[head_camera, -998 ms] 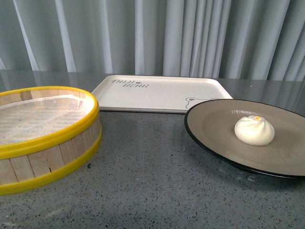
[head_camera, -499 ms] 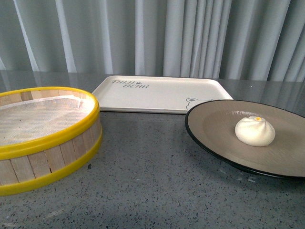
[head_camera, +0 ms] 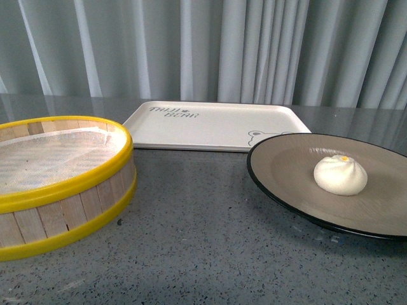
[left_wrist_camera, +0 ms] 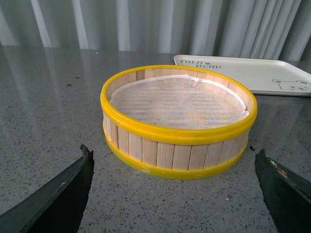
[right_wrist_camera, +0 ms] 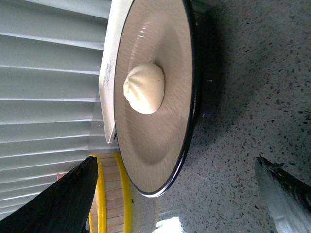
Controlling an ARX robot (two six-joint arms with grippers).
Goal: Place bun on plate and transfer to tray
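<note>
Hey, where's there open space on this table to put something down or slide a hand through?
The tray is bare throughout. Open tabletop runs between the steamer basket and the plate, widening toward the near edge. The plate has bare surface around the bun. Tight: where the plate's far edge nears the tray's corner.

A round wooden steamer basket [left_wrist_camera: 177, 145] with yellow rims sits at the centre of the frame on a grey speckled table [left_wrist_camera: 48, 111]. A white cloth [left_wrist_camera: 177, 102] lines its inside. In the upper right of the frame, beyond the basket, lies a cream tray [left_wrist_camera: 252, 75] with grey lettering and a bear drawing. Pale curtains [left_wrist_camera: 146, 24] fill the top. The left gripper [left_wrist_camera: 173, 150] shows as two dark fingers [left_wrist_camera: 58, 194] in the lower corners, spread wide apart.
</note>
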